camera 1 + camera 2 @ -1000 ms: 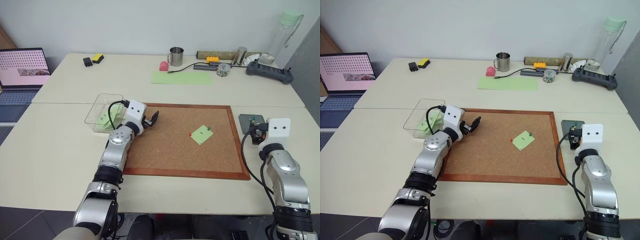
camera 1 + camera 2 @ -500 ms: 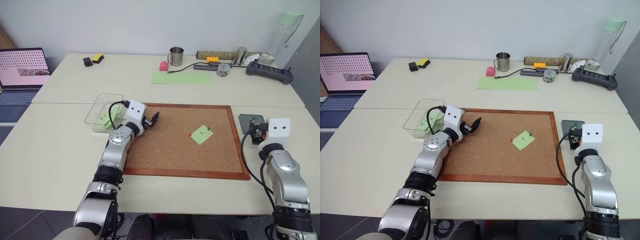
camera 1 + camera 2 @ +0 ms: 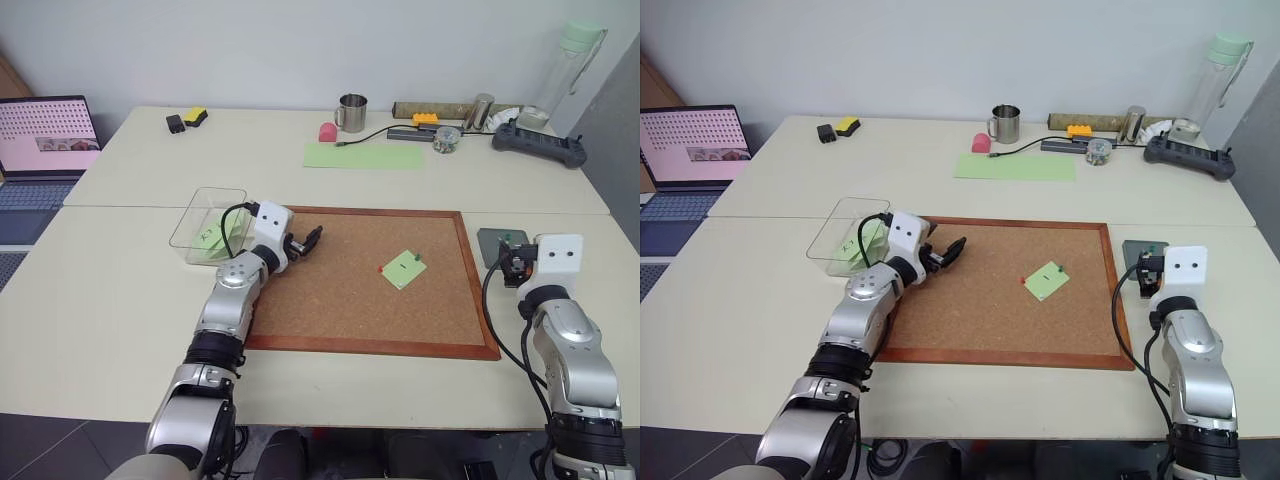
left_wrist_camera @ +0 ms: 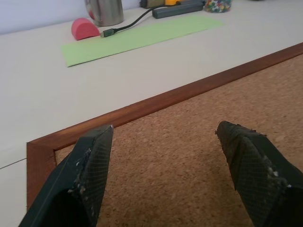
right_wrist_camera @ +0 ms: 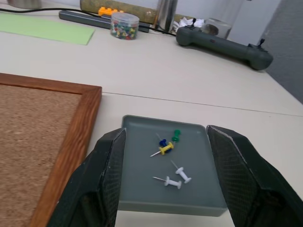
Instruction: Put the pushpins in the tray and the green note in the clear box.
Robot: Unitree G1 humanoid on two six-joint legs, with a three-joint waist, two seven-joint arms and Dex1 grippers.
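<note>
left gripper (image 4: pixel 163 161): fingers spread wide, nothing between them, just cork. It hangs over the 10 o'clock corner of the corkboard (image 3: pixel 340 300), aimed across the board.
right gripper (image 5: pixel 163 182): fingers clearly apart too, gripping nothing, hanging right in front of the tray (image 5: pixel 199 198) with the tray showing in the gap.
tray: grey, on the table just off the board's 3 o'clock edge. A handful of loose pins already lie in it: white, yellow, blue, one green.
green note (image 3: pixel 404 268): still on the cork, a bit toward 2 o'clock from the board's centre.
pushpins (image 3: pixel 381 269): red one at the note's 9 o'clock corner, green one at its 1 o'clock corner.
clear box (image 3: pixel 208 225): just off the board's 10 o'clock corner, beside the left gripper, with some green paper in it.
big green sheet (image 3: pixel 363 155): far table, well apart, at 12 o'clock from the board.
</note>
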